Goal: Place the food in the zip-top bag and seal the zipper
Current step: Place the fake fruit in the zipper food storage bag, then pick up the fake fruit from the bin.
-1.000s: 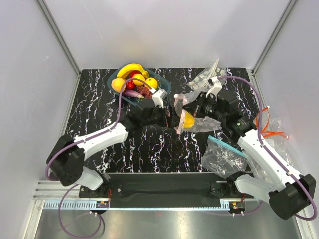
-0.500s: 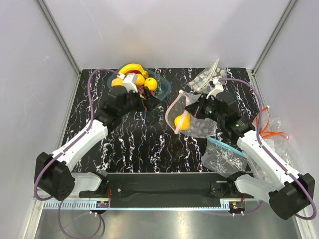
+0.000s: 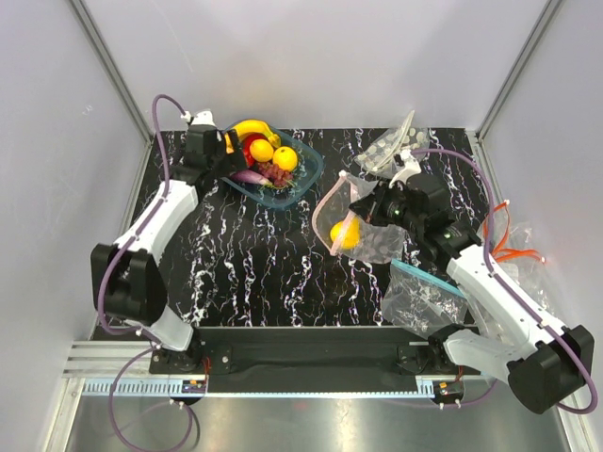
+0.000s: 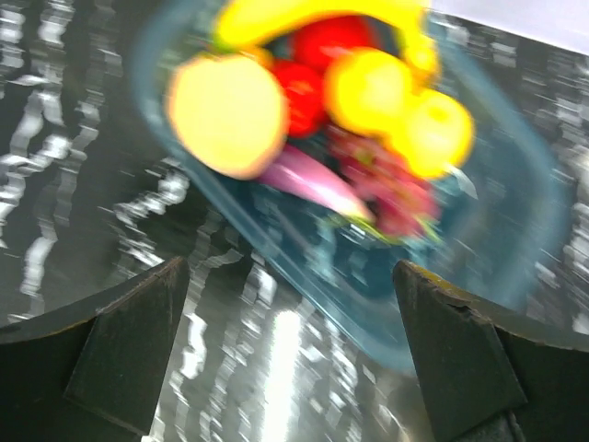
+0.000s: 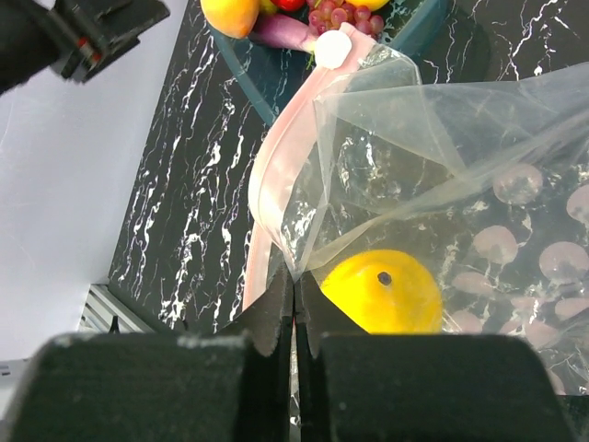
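Note:
The zip-top bag (image 3: 372, 231) lies right of centre, its mouth held open towards the left. My right gripper (image 3: 363, 209) is shut on the bag's edge just behind the pink zipper (image 3: 326, 218). In the right wrist view the closed fingertips (image 5: 294, 285) pinch the clear film, the zipper (image 5: 274, 175) loops above them, and a yellow lemon (image 5: 382, 290) rests inside. More food (image 3: 268, 162), a banana, orange rounds and dark red grapes, fills a teal tray (image 3: 306, 184). My left gripper (image 3: 222, 153) hangs open and empty at the tray's left side; its wrist view is blurred, showing the fruit (image 4: 227, 113) ahead of the gripper (image 4: 290, 308).
A clear bag with a teal-blue strip (image 3: 424, 292) lies at the near right. Another dotted bag (image 3: 391, 143) sits at the back right, and orange ties (image 3: 504, 235) lie by the right wall. Grey walls close in both table sides.
My left arm has swung away from the bag's mouth, over the tray, to the tray's far left side. The right gripper has kept its hold, with the bag mouth open wider.

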Controlling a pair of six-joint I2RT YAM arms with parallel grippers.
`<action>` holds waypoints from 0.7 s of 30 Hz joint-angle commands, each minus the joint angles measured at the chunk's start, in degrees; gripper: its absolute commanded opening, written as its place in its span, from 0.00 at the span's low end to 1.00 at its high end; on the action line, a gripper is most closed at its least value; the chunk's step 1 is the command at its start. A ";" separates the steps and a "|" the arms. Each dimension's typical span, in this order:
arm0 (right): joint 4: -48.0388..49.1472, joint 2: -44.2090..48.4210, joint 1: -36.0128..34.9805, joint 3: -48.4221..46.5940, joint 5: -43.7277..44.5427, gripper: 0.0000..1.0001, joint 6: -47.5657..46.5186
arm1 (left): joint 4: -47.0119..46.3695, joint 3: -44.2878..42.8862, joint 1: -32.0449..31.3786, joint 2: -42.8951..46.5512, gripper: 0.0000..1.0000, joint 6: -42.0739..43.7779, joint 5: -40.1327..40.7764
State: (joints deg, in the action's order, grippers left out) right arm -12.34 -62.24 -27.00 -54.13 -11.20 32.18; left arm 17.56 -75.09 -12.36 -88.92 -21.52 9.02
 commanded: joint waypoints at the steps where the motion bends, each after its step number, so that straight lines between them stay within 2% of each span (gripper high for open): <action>1: 0.39 -0.87 -0.33 -3.09 -0.66 0.00 -0.90 | 2.82 -7.68 1.63 -7.28 0.99 4.64 6.36; 10: -2.16 -4.29 -0.33 -5.98 -1.46 0.00 -2.47 | 9.50 -30.18 4.45 -29.52 0.99 8.69 9.44; 15: -1.81 -5.08 -0.24 -6.17 -1.37 0.00 -2.57 | 9.68 -33.28 4.98 -34.90 0.99 9.12 9.88; 21: -1.55 -6.58 -0.24 -6.25 -1.54 0.00 -2.57 | 6.69 -31.52 5.68 -34.30 0.97 8.95 6.72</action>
State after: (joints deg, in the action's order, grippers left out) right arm -14.90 -68.16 -27.00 -57.74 -12.14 30.68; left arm 27.20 -105.19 -7.53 -124.66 -13.34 16.60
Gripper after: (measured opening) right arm 0.010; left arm 0.981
